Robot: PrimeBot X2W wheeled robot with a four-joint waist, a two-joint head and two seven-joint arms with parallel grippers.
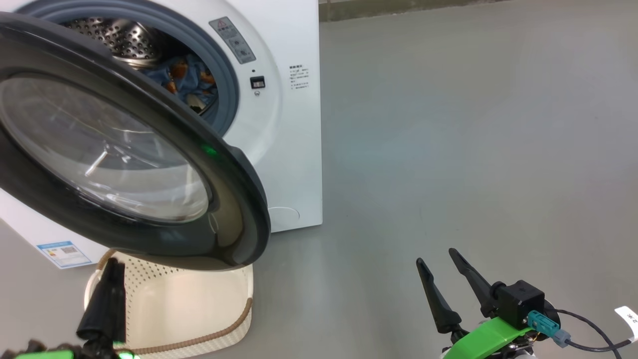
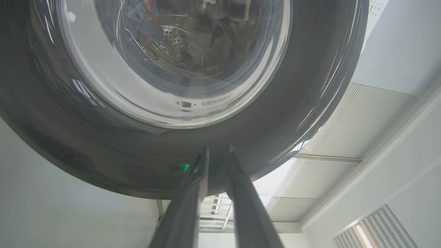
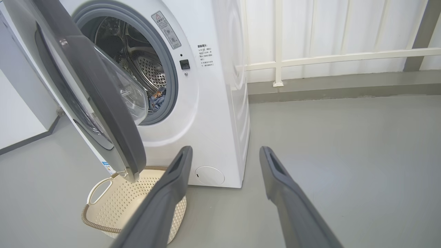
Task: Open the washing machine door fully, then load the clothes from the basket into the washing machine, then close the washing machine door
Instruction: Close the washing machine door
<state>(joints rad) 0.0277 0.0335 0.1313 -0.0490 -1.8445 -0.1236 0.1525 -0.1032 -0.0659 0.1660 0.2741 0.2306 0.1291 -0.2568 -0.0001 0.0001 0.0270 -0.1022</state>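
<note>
The washing machine (image 1: 294,149) (image 3: 213,103) stands with its door (image 1: 234,189) (image 3: 103,96) swung partway out, its black rim and glass bowl hanging over the basket. Blue bear-print clothes (image 1: 187,80) (image 3: 156,100) lie inside the steel drum. The cream basket (image 1: 244,309) (image 3: 100,220) sits on the floor under the door, and its inside looks bare. My left gripper (image 1: 113,264) (image 2: 217,150) points level just below the door's lower rim (image 2: 69,144), fingers a narrow slit apart and holding nothing. My right gripper (image 1: 436,256) (image 3: 225,150) is open over the floor to the right.
Grey floor stretches to the right of the machine. A round filter cap (image 1: 284,217) (image 3: 209,175) and a blue label sticker (image 1: 65,254) mark the machine's lower front. A white railing (image 3: 310,58) runs behind. A cable (image 1: 588,334) trails from my right wrist.
</note>
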